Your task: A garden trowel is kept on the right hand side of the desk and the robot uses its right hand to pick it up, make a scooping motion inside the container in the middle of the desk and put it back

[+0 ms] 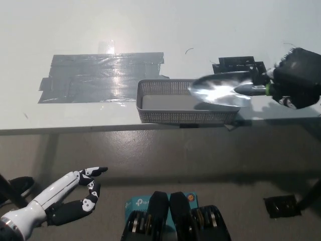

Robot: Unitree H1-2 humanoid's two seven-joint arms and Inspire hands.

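A garden trowel [223,89] with a shiny metal blade hangs over the right end of the grey mesh container [175,116], blade pointing left. My black right hand [296,78] is shut on its handle at the right edge of the desk. The container stands at the desk's front edge, in the middle. My white left hand [75,193] hovers at the lower left, in front of the desk, fingers apart and holding nothing.
A patch of grey tape [100,75] covers the desk left of the container. Black tape marks [238,64] lie behind the trowel. The desk's front edge [75,128] runs across the picture; floor lies below it, with a small black object [282,206] at the lower right.
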